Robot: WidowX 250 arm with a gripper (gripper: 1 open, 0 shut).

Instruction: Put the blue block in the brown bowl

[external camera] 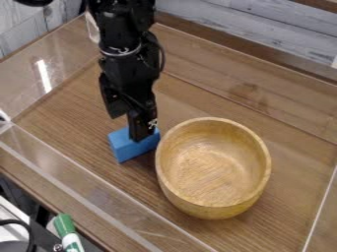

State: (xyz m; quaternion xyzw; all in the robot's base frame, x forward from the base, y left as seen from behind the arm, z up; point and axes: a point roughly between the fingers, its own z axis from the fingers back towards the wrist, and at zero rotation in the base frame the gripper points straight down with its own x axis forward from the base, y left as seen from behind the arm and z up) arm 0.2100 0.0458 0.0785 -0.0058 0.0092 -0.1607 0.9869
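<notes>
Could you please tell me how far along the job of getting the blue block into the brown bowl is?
The gripper is already down at the blue block, which sits on the table beside the brown bowl. No lift shows. Gripping, lifting and placing it seem left.
</notes>
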